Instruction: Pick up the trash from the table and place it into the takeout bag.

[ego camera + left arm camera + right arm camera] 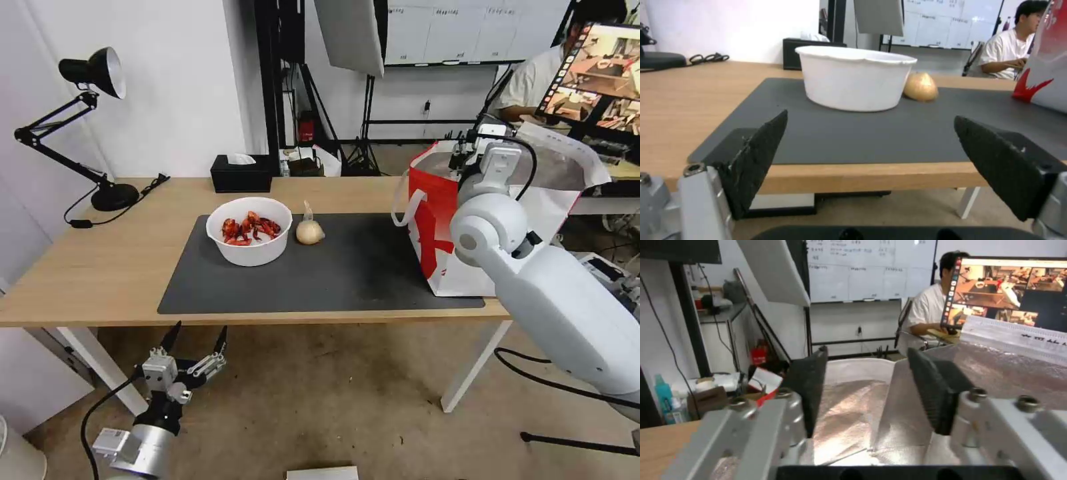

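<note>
We see two pieces of trash left on the long light-wood bench (pixel 100 267): the white round bowl of red crayfish shells (pixel 249 231) and, just beside it, the small clear bag with a beige lump (pixel 309 229). Both stand on the dark grey rectangular mat (pixel 333 280). The large white-and-red takeout bag with silver foil lining (pixel 440 233) stands upright on the mat's right end, mouth open upward. We judge the task partly done. The small bag's knotted top points up, away from us. Our left tool (pixel 197 341) waits below the bench edge, fingers spread wide and empty. Our right tool (pixel 867 390) hangs over the bag's mouth, moderately parted, holding nothing.
</note>
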`<state>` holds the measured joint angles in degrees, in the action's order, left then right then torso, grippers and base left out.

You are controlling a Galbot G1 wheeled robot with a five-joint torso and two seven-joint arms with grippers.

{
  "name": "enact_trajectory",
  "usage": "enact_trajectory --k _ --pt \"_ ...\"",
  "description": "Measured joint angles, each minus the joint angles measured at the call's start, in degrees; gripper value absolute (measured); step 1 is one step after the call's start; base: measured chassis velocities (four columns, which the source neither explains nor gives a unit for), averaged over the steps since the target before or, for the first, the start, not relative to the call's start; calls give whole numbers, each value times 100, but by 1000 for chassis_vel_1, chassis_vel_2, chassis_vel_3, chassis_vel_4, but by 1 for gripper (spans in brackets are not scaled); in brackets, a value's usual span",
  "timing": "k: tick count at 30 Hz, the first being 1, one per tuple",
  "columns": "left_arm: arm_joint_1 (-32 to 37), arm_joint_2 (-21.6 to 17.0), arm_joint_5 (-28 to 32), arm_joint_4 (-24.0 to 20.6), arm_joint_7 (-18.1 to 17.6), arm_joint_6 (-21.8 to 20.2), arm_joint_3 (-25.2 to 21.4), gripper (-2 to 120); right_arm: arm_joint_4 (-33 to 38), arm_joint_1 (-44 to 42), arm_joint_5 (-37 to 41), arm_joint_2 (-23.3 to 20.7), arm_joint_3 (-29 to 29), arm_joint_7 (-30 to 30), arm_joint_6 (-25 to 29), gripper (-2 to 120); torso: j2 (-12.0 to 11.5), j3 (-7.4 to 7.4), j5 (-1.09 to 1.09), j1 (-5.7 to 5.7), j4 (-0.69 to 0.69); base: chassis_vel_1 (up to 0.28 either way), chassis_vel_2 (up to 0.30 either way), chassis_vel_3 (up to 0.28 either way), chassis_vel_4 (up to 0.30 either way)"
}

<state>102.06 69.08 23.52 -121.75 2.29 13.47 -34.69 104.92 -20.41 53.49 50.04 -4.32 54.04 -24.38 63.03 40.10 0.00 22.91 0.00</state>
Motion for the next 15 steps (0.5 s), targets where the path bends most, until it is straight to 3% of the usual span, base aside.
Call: enact_trajectory --k 2,6,12,15 --pt "3 1 2 -20 -1 -1 -13 100 85 -70 24 -47 84 -219 41 63 0 0 0 0 0 0 0 0 0" --pt "5 5 2 -29 -1 -1 -24 100 273 -211 100 -147 184 -756 301 72 0 0 0 0 -1 0 0 0 0" --pt "6 61 -10 -13 0 79 -34 100 807 -875 72 -417 434 -2320 1155 98 0 0 0 0 1 0 0 0 0" --pt "10 85 -14 -29 4 88 -34 100 997 -1267 5 -528 596 -2743 1351 100 0 0 -1 0 0 0 0 0 0"
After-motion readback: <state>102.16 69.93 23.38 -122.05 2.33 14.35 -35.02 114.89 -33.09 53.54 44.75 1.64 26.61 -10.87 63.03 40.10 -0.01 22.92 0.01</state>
